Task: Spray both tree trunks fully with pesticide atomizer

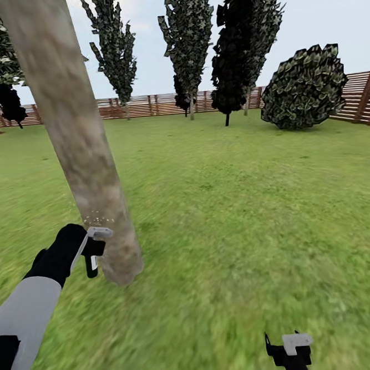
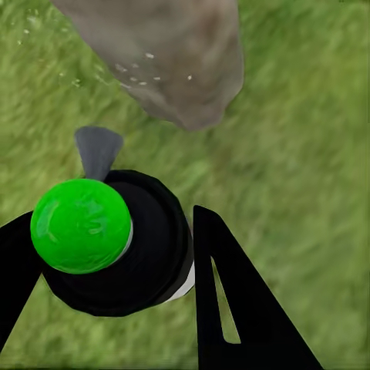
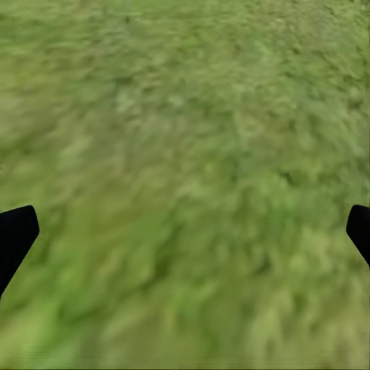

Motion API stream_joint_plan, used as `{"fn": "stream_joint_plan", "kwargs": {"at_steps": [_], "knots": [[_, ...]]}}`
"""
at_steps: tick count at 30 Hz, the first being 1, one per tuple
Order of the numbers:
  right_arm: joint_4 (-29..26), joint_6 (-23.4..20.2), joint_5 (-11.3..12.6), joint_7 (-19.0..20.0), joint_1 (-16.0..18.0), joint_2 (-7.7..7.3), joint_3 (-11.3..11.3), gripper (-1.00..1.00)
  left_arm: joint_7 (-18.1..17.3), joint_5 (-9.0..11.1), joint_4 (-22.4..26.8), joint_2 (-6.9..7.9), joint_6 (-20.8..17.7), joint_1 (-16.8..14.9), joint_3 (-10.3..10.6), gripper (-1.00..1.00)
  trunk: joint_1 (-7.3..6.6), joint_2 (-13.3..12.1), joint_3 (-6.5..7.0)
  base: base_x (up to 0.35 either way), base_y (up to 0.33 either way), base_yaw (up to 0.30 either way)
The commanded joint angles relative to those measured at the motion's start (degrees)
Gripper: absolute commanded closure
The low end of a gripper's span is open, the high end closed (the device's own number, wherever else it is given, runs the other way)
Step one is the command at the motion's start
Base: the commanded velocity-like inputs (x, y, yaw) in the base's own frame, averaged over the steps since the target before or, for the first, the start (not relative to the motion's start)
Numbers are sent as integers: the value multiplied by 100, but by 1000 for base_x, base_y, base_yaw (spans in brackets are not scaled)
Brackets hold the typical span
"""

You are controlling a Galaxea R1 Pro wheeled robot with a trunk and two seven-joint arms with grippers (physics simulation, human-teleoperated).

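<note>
A thick grey-tan mottled tree trunk (image 1: 75, 132) rises from the grass (image 1: 237, 214) at the left, leaning slightly. My left gripper (image 1: 93, 253) is right beside its base, shut on the pesticide atomizer (image 2: 116, 239), a black bottle with a bright green round cap and a grey nozzle pointing at the trunk's foot (image 2: 177, 69). Small pale specks float between nozzle and bark. My right gripper (image 1: 290, 352) hangs low at the bottom right, open, with its black fingertips (image 3: 15, 235) spread wide over bare grass.
A brown slatted fence (image 1: 145, 106) rings the lawn in the distance. Dark cone-shaped trees (image 1: 235, 47) and a round dark bush (image 1: 305, 86) stand along it. Open grass stretches to the right of the trunk.
</note>
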State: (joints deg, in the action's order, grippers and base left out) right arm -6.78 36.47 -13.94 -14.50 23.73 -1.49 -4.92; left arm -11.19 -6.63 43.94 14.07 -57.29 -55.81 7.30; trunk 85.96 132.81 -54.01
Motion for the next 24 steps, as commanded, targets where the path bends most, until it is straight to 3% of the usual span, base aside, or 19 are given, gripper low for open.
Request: {"fn": "stream_joint_plan", "kwargs": {"at_steps": [1,13,20,24], "knots": [[0,0,-1,0,0,0,0,-100,1,-1,0,0,4,0,0,100,0,0,0,223,-205,226],[-1,0,-2,0,0,0,0,-100,3,10,75,-2,-4,0,-1,100,0,0,0,244,-179,27],[-1,0,-2,0,0,0,0,-100,3,-1,73,-1,-1,1,-1,100,0,0,0,-64,-266,218],[1,0,1,3,0,0,0,-100,18,-3,4,-7,34,260,4,100,0,0,0,-2,-273,277]]}}
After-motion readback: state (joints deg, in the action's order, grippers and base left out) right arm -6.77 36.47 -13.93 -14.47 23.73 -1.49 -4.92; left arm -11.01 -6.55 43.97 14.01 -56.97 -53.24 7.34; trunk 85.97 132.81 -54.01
